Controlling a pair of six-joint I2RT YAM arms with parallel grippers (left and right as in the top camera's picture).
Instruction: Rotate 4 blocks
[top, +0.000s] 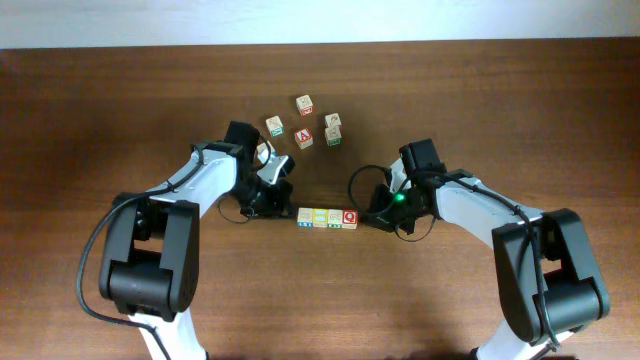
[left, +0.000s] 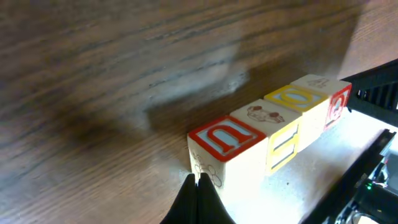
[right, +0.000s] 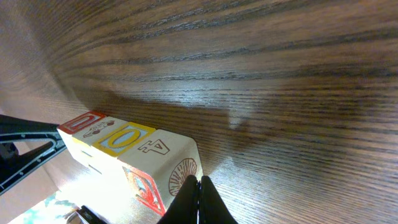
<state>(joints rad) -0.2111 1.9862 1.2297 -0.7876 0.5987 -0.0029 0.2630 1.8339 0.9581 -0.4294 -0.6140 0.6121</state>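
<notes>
Overhead: four pale, square-edged wooden blocks (top: 327, 217) rowed on grainy dark bench (top: 100, 100), between left hand (top: 288, 213) and right hand (top: 366, 218), both pinched shut, empty. Legible only from wrists: red U, yellow O, a 4.

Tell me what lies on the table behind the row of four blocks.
Behind the row lies a cluster of loose blocks, including a red A cube. One more block is partly covered by the left arm.

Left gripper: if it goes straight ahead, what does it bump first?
The left gripper would likely meet the red-framed end block first; its shut tips seem right against it.
</notes>
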